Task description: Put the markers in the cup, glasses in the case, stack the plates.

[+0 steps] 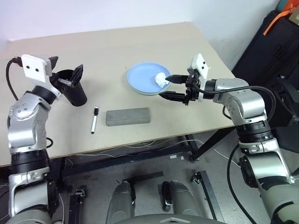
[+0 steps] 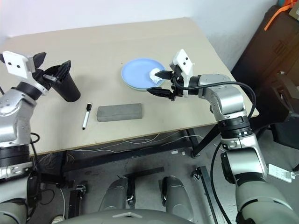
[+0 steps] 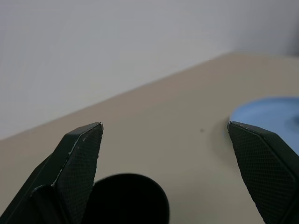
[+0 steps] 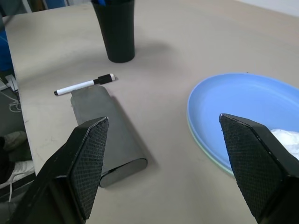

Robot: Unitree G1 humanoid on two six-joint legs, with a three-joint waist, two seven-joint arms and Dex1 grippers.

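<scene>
The left gripper (image 1: 65, 74) hangs wide apart over the cup (image 1: 74, 93), possibly a blue pen inside. The right gripper (image 1: 174, 87), spread and empty, waits by the stacked plates (image 1: 140, 77). Next, grasp the black-capped marker (image 1: 94, 120) mid-barrel, squarely.

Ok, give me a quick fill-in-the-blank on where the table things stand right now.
1. The light blue plate is stacked on the ____ plate.
2. The black-capped marker lies on the table between the cup and the ____.
3. On the blue plate sits a crumpled white ____.
4. The left claw hovers over the cup with its jaws ____.

Missing: green; case; tissue; open
</scene>
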